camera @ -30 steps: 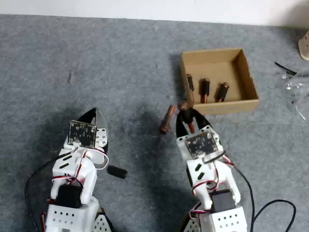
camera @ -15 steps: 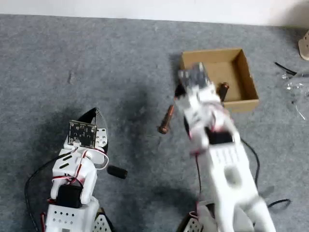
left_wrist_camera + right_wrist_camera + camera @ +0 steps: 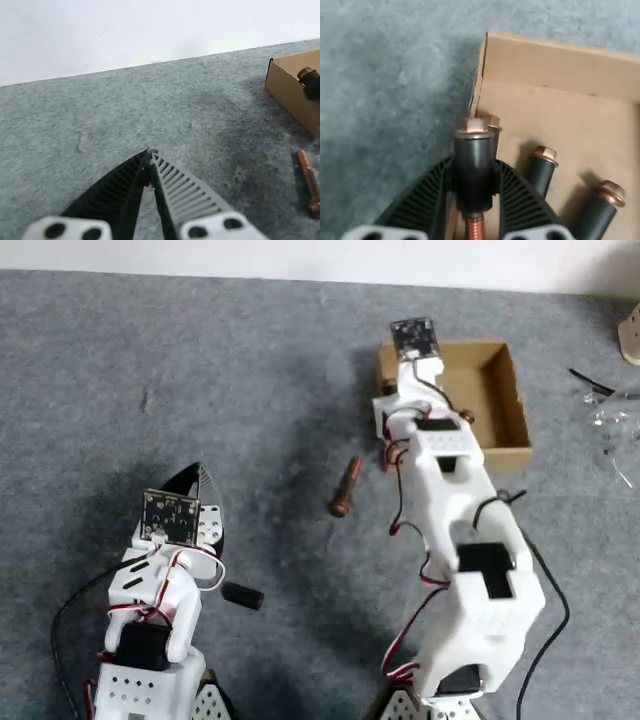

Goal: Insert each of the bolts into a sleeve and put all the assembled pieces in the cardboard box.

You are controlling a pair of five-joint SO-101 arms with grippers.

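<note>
My right gripper [image 3: 473, 167] is shut on an assembled piece [image 3: 472, 155], a black sleeve with a copper bolt through it. It hangs over the near-left wall of the cardboard box [image 3: 560, 55]. Three more assembled pieces [image 3: 540, 167] lie inside the box. In the high view the right arm stretches out over the box [image 3: 505, 390], and its gripper [image 3: 388, 430] is at the left wall. A loose copper bolt [image 3: 345, 487] lies on the mat left of the box. A black sleeve [image 3: 242, 595] lies beside the left arm. My left gripper [image 3: 149, 156] is shut and empty, low over the mat.
Grey mat covers the table, with a white wall behind. Clear plastic bits and a dark wire [image 3: 610, 410] lie at the right edge, near a pale object [image 3: 632, 332]. The loose bolt [image 3: 307, 180] and the box corner [image 3: 290, 90] are ahead of the left gripper.
The right arm has swung forward from beside the loose bolt to the box's left wall, carrying the assembled piece. The left arm, bolt and sleeve have not moved.
</note>
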